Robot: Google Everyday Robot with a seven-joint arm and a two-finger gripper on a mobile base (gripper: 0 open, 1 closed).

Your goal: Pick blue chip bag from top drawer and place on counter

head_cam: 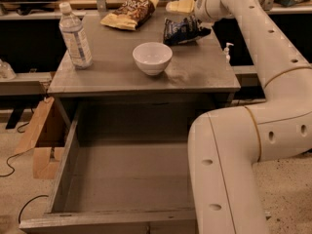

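While the blue chip bag (184, 30) lies on the counter (117, 74), the tool (179, 6) hovers just above — grip open.

White dimpled arm (273, 82); yellowish hand (179, 6) over counter (122, 77)

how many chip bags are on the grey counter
2: a tan-and-brown chip bag at the back centre, a crinkly navy-blue chip bag back right, by the claw.
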